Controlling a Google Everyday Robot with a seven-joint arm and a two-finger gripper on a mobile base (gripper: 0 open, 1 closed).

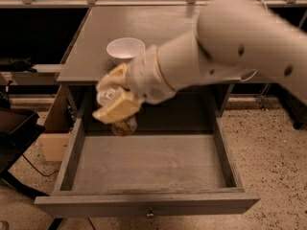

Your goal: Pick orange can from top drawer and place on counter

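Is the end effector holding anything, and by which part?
The end effector grips the orange can around its upper body, above the top drawer.

One bowl (125, 49), seemingly one can (124, 125) — tool (112, 96) mid-air

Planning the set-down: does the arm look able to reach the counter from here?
Likely yes: the tool, shut on the orange can, hangs above the top drawer by the front edge of the counter; only the white bowl sits nearby.
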